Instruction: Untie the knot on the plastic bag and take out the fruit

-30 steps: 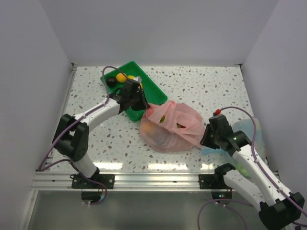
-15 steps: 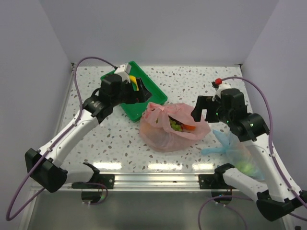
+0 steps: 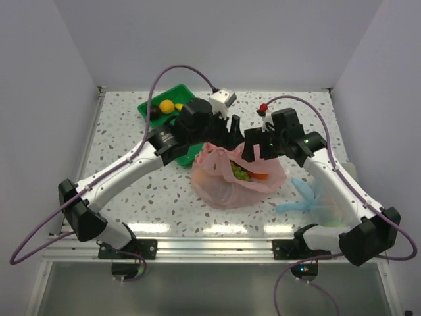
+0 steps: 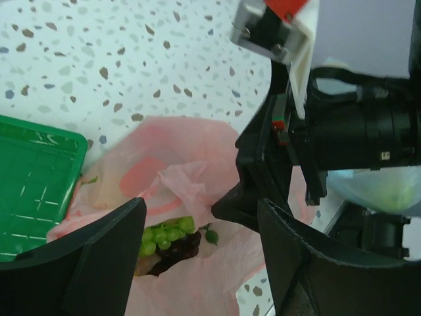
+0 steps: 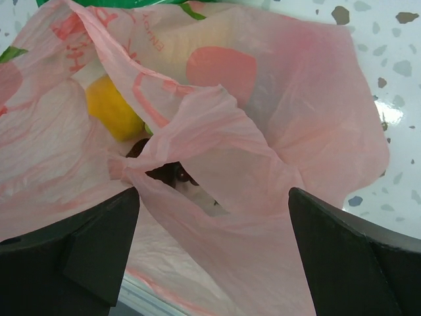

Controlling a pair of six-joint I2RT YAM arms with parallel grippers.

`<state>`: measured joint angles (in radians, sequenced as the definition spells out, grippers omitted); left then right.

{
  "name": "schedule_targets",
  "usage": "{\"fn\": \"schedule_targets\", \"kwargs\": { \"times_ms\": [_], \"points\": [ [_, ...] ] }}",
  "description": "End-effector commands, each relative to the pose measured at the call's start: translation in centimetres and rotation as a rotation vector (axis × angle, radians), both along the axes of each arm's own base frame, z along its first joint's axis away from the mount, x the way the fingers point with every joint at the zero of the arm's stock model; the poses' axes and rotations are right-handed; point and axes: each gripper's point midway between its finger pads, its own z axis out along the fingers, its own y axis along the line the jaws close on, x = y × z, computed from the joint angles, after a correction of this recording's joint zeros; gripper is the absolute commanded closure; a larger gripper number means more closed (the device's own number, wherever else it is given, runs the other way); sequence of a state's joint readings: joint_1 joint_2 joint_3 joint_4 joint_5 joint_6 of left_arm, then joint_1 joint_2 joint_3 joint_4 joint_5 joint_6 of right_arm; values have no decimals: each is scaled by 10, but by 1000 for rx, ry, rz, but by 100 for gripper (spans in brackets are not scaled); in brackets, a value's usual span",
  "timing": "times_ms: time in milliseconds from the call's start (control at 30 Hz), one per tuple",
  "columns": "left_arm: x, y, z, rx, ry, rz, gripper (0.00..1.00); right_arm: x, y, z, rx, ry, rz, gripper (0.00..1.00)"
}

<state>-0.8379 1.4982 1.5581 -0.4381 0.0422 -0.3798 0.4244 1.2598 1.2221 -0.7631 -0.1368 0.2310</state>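
Plastic bag (image 3: 227, 187), pink and crinkly, is lying at mid-table, just off the near corner of the green tray (image 3: 181, 91). Its mouth is gaping upward. Fruit is showing inside: green grapes (image 3: 239, 174) beside an orange piece (image 3: 260, 176). The left wrist view is picking up the green grapes (image 4: 166, 233) with dark purple grapes (image 4: 176, 249) touching them. The right wrist view is showing a yellow fruit (image 5: 116, 109) behind a fold of the pink film (image 5: 276, 131).

Left gripper (image 3: 229, 131) is hovering above the bag's far rim, fingers (image 4: 99, 263) spread wide and pinching nothing. Right gripper (image 3: 253, 150) is hanging over the bag's far right side, close to the left one. Its fingers (image 5: 355, 253) are also spread wide, with loose plastic lying below them and none clamped.

A yellow fruit (image 3: 166, 105) and a near-black round one (image 3: 153, 113) are sitting in the tray's far end. Pale blue bag (image 3: 322, 201) is lying right of the pink one, under the right arm. Speckled table (image 3: 296, 112) is carrying all of it.
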Motion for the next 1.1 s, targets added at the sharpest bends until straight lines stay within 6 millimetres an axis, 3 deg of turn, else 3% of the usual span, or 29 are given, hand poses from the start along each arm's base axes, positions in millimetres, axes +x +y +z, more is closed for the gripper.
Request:
{"fn": "schedule_targets", "kwargs": {
  "times_ms": [0,33,67,133,167,300,433,567,600,733,767,867,967,1000,1067],
  "points": [
    [-25,5,-62,170,39,-91,30,3,12,-19,6,9,58,1],
    [-32,6,-74,181,57,-107,33,3,11,-25,1,19,53,1],
    [-43,13,-103,224,105,-123,35,3,11,-31,-4,35,51,1],
    [-59,18,-120,236,133,-145,37,2,11,-49,-16,68,50,1],
    [-70,27,-147,279,173,-151,37,1,11,-55,-21,81,52,1],
    [-97,43,-189,354,251,-171,39,-3,15,-83,-51,140,73,1],
    [-110,56,-218,410,285,-149,39,-8,21,-108,-144,179,105,1],
    [-114,69,-239,458,316,-108,38,2,4,-115,-241,149,7,3],
    [-115,71,-243,468,327,-107,38,4,1,-116,-256,143,-8,8],
    [-117,90,-264,556,366,-52,44,20,-26,-105,-356,91,-110,45],
    [-119,95,-268,577,374,-48,46,24,-30,-102,-358,83,-117,62],
    [-124,111,-283,641,403,-17,57,38,-43,-88,-334,57,-165,84],
    [-129,124,-291,686,423,4,64,50,-50,-78,-273,54,-179,91],
    [-129,126,-292,694,428,11,66,53,-52,-76,-258,53,-188,98],
    [-133,132,-296,709,442,16,69,60,-64,-76,-252,59,-259,100]
  ]
}}
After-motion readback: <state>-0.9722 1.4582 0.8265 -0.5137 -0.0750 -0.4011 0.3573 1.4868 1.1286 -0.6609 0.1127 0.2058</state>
